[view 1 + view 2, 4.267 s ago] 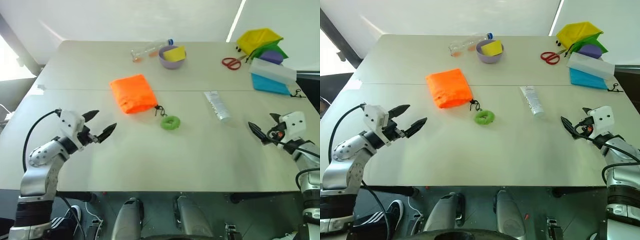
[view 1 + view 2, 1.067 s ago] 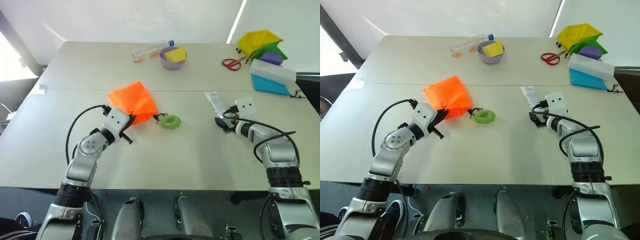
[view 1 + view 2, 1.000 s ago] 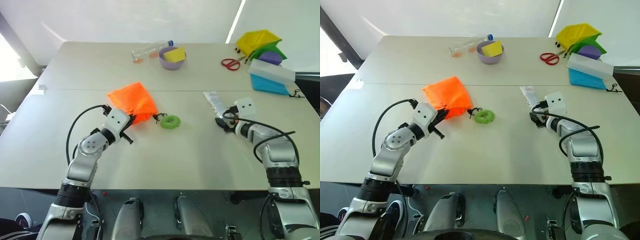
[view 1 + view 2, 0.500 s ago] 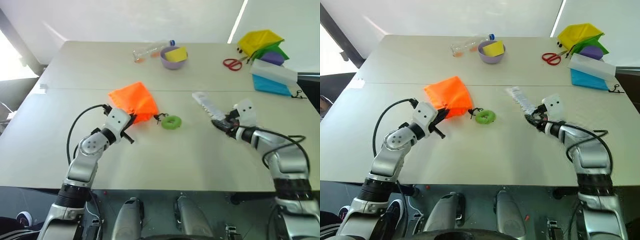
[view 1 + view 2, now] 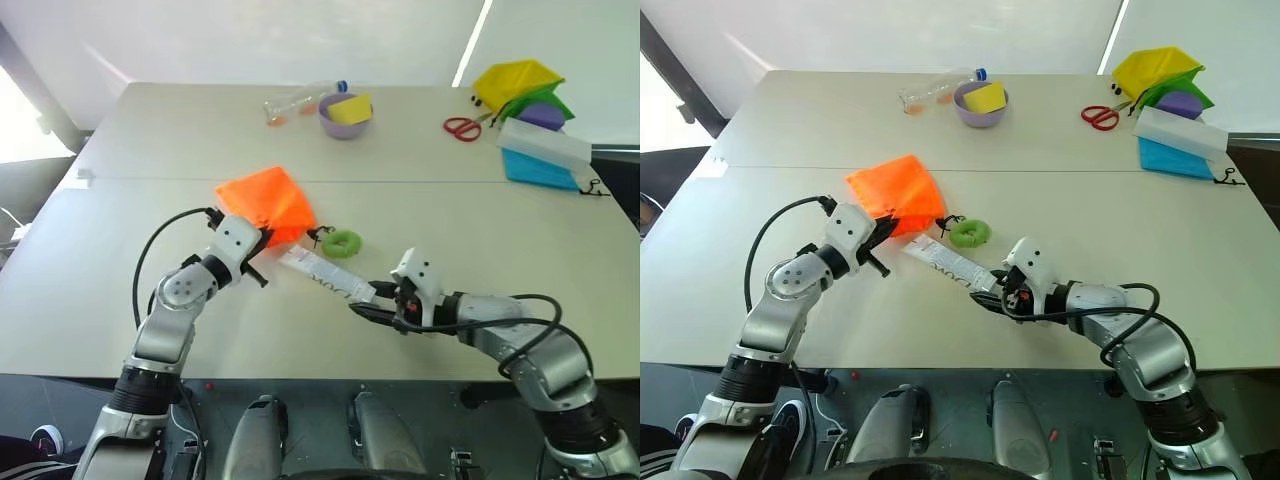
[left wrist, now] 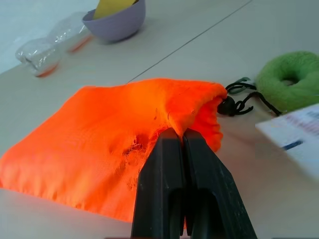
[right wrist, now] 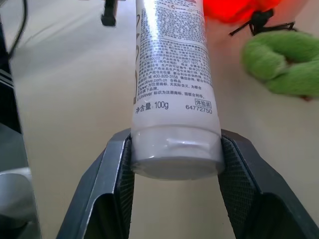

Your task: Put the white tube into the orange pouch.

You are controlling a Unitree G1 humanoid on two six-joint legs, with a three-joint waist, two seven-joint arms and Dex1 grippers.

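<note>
The orange pouch (image 5: 265,203) lies left of the table's middle, its mouth turned toward the green ring (image 5: 341,243) beside its dark cord. My left gripper (image 5: 256,243) is shut on a fold of the pouch's near edge (image 6: 114,134), close to the mouth. My right gripper (image 5: 364,302) is shut on the white tube (image 5: 325,275) at its cap end, and both fingers (image 7: 117,169) press its sides. The tube hangs tilted just over the table. Its flat crimped end points toward the pouch's mouth and stops just short of it.
At the table's far side lie a clear bottle (image 5: 300,98) and a purple bowl (image 5: 345,112) with something yellow in it. Red scissors (image 5: 462,126), a yellow bag (image 5: 517,80) and a blue bag with a white thing on it sit at the far right.
My right gripper has carried the white tube from the right of the table leftward and toward the near edge, turning its crimped end toward the pouch. The left gripper has moved to the pouch and closed on it.
</note>
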